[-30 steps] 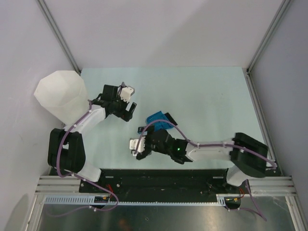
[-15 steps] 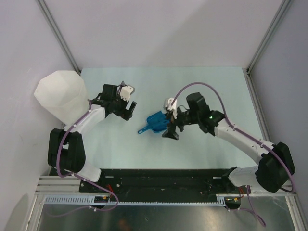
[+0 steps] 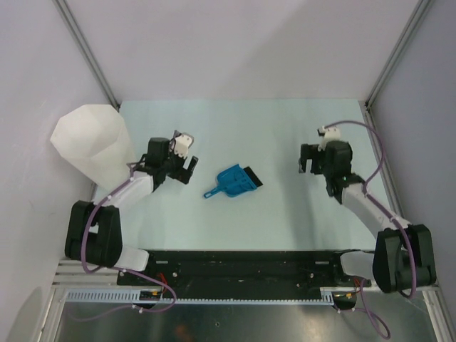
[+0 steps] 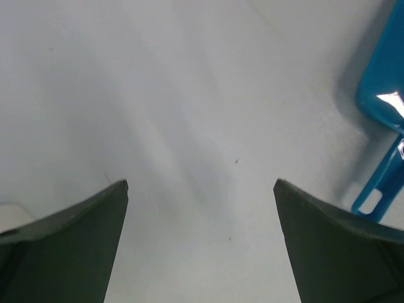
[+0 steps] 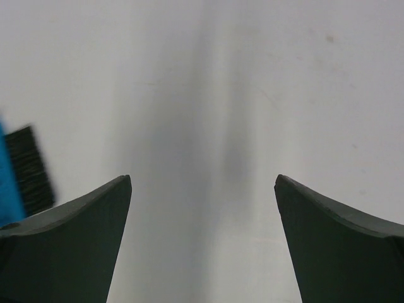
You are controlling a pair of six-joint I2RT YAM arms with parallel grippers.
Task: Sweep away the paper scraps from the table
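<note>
You had the left fingers (image 3: 187, 169) spread wide and holding nothing, near the blue dustpan (image 3: 234, 181) on its left. Its handle (image 3: 211, 192) pointed near and left, so that arm was closer. The right fingers (image 3: 305, 160) were wide too, well apart on the right. No paper scraps showed on the surface (image 3: 285, 128).

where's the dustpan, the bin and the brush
dustpan (image 3: 232, 180), top view, middle of the blue pan
bin (image 3: 89, 141), top view, its white side wall
brush (image 5: 30, 169), right wrist view, black bristles
</note>
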